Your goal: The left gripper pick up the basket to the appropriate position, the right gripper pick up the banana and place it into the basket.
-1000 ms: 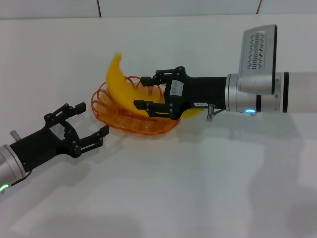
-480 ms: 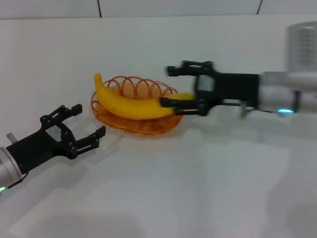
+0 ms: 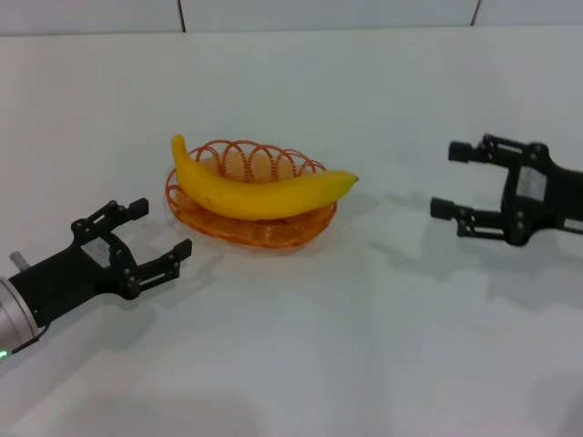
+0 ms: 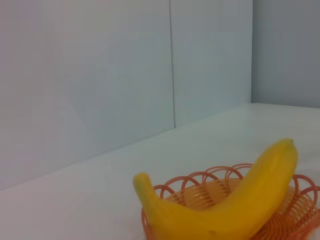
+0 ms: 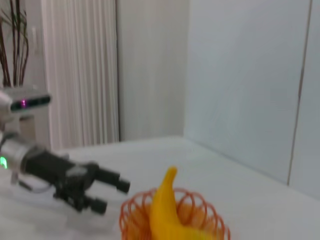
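The yellow banana (image 3: 260, 190) lies lengthwise in the orange wire basket (image 3: 246, 228) on the white table, its ends reaching over the rim. My left gripper (image 3: 159, 238) is open and empty, a little to the basket's left and nearer me. My right gripper (image 3: 451, 179) is open and empty, well to the basket's right. The left wrist view shows the banana (image 4: 230, 205) in the basket (image 4: 295, 210). The right wrist view shows the banana (image 5: 167, 215), the basket (image 5: 135, 217) and the left gripper (image 5: 111, 194) beyond.
The white table (image 3: 301, 346) meets a white wall at the back. A curtain (image 5: 80, 70) and a plant (image 5: 12, 45) stand far off in the right wrist view.
My right gripper let go of the banana, which settled flat in the basket, and drew back far to the right. My left gripper stayed about where it was.
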Robot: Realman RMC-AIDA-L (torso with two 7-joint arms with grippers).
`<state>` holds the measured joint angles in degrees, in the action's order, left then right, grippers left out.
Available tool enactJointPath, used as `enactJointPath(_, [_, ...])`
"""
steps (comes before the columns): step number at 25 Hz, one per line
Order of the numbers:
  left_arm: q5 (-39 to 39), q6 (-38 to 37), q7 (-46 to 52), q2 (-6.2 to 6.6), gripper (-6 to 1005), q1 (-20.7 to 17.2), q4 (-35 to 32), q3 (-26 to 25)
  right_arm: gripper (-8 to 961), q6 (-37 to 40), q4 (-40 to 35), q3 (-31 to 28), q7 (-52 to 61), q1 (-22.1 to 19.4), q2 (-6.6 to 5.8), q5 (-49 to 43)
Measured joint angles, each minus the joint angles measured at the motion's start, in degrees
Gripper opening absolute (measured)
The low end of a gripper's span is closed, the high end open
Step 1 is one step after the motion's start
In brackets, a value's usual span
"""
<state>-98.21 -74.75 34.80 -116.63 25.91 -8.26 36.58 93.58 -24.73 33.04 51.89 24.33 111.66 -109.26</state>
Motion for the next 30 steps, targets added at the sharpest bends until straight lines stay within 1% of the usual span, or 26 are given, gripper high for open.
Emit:
enactJointPath(2, [0.0, -0.2, 0.0, -0.03, 877, -0.1, 0.0, 0.0, 800, -0.9, 0.0, 0.2, -1.5, -0.5, 0.01, -1.5])
enactJointPath(4, [0.0, -0.4, 0.0, -0.03, 877, -0.1, 0.0, 0.0, 799, -1.6, 0.1, 0.2, -3.4, -0.6, 0.46, -3.9])
enactJointPath(6, [0.2, -0.5, 0.0, -0.05, 877, -0.1, 0.0, 0.0, 799, -2.7, 0.2, 0.2, -4.9, -0.1, 1.2, -6.4])
enactJointPath(8, [0.2, -0.5, 0.0, -0.05, 878, 0.0, 0.0, -0.1, 798, -5.1, 0.2, 0.2, -5.8, 1.0, 2.51, -9.4])
enactJointPath(11, [0.3, -0.5, 0.0, -0.08, 878, 0.1, 0.0, -0.3, 797, -8.2, 0.7, 0.2, -5.8, 2.7, 4.02, -11.3])
enactJointPath(12, [0.3, -0.5, 0.0, -0.13, 878, 0.2, 0.0, -0.3, 797, -9.3, 1.3, 0.2, -5.8, 3.4, 4.33, -11.8])
enactJointPath(14, [0.3, -0.5, 0.0, -0.14, 878, 0.3, 0.0, -0.3, 796, -11.4, 3.1, 0.3, -5.6, 4.9, 4.49, -12.1])
enactJointPath(17, [0.3, -0.5, 0.0, -0.16, 878, 0.3, 0.0, -0.2, 796, -12.9, 4.8, 0.0, -5.5, 6.1, 4.36, -11.9])
enactJointPath(30, [0.4, -0.5, 0.0, -0.18, 877, 0.1, 0.0, -0.3, 796, -12.5, 4.8, -0.6, -5.4, 6.2, 4.26, -11.8])
